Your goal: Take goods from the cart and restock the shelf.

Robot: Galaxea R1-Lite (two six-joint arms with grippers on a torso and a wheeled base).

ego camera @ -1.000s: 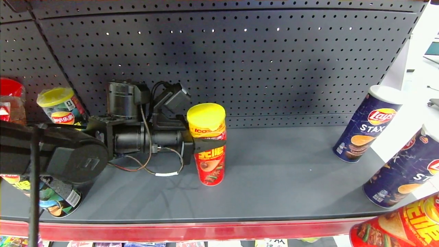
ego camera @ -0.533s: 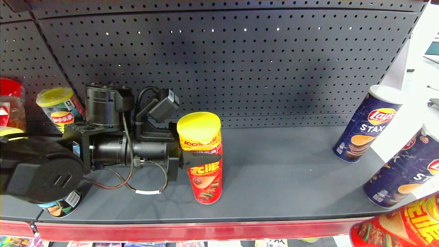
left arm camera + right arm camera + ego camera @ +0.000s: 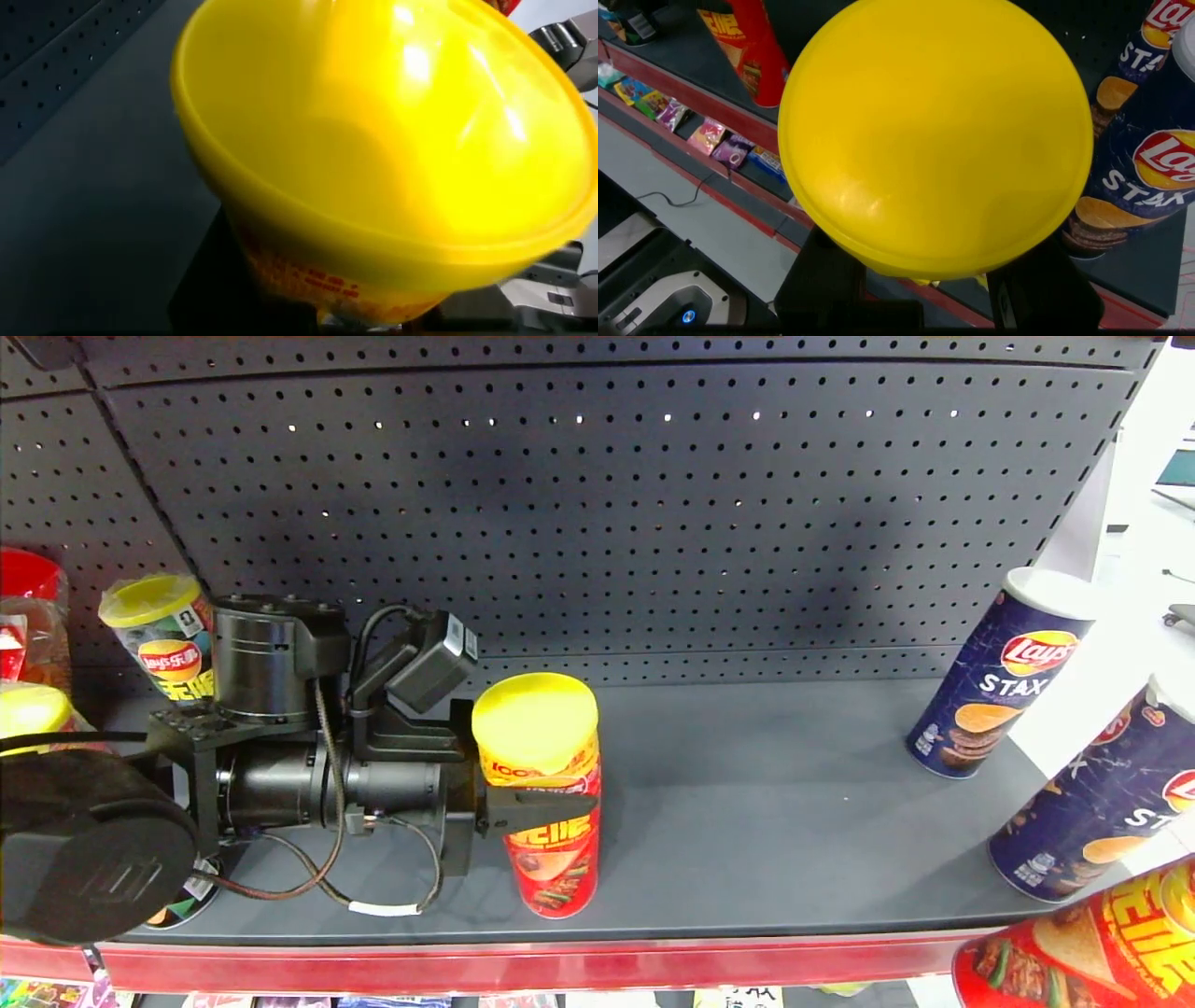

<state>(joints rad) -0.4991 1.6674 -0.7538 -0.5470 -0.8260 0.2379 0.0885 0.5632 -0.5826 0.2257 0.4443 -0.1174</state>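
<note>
The shelf (image 3: 794, 821) is a grey board with a red front edge, and behind it stands the pegboard wall (image 3: 653, 523). At the right end of the board two blue cans (image 3: 1004, 677) (image 3: 1092, 793) with white lids stand near each other. The red can (image 3: 551, 868) with a yellow lid is upright close to the front edge, left of the middle. I cannot tell if its foot touches the board. My left gripper (image 3: 541, 803) comes from the left and its jaws pinch this can at the middle of its body; one dark finger lies across the front. The second red can (image 3: 1092, 943) is tilted, in front of the shelf at the right, below the blue cans. My right gripper (image 3: 934, 299) clamps it under its yellow lid. At the far left, against the wall, stands a small can (image 3: 159, 625) with a yellow lid.
</note>
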